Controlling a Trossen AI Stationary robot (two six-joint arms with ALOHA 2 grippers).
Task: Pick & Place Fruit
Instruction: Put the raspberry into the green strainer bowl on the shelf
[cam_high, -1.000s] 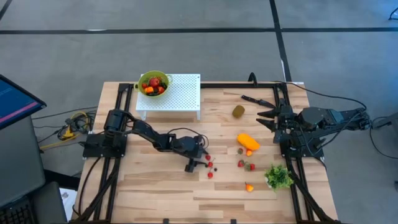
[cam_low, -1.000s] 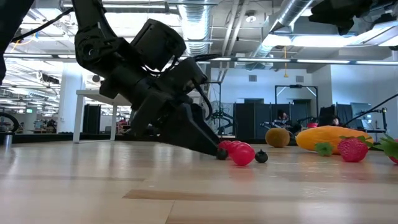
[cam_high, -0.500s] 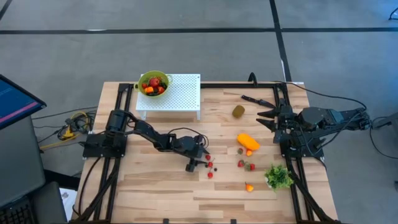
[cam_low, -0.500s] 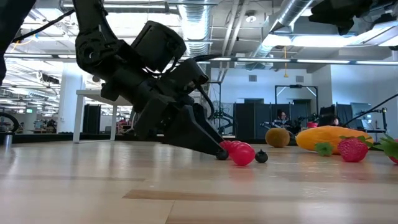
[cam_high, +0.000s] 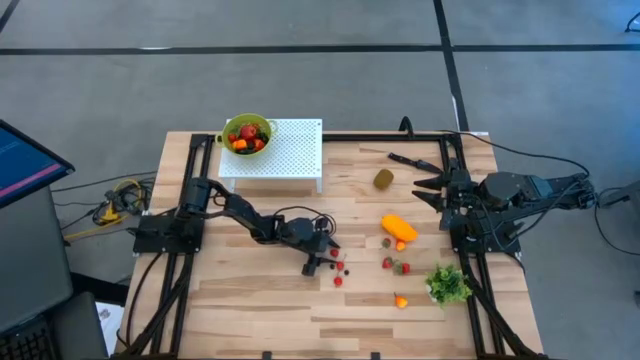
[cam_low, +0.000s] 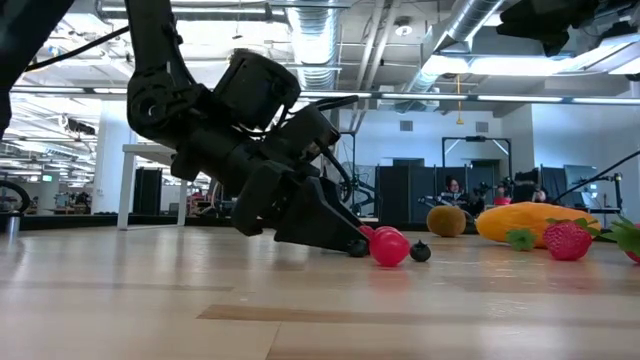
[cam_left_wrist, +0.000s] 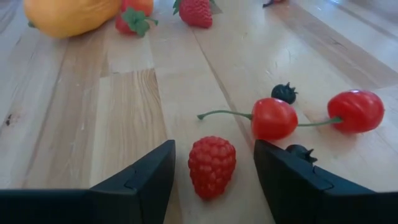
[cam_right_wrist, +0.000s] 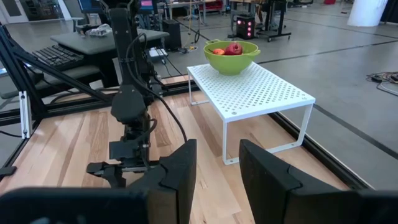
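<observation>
Raspberry (cam_left_wrist: 211, 166) lies on the wooden counter (cam_left_wrist: 74, 124) between the spread fingers of the left tool (cam_left_wrist: 213, 180), neither finger touching it yet. A clean pick likely means closing squarely on the berry's sides without nudging the twin cherries (cam_left_wrist: 311, 115) and dark berry (cam_left_wrist: 284, 93) just beyond. Farther off sit a strawberry (cam_left_wrist: 195, 12) and the long orange fruit (cam_left_wrist: 71, 15). Across the counter, the green bowl (cam_high: 246, 134) waits on the white rack (cam_high: 283, 152); the right tool (cam_high: 428, 190) rests near the knife (cam_high: 412, 160), fingers apart, empty.
</observation>
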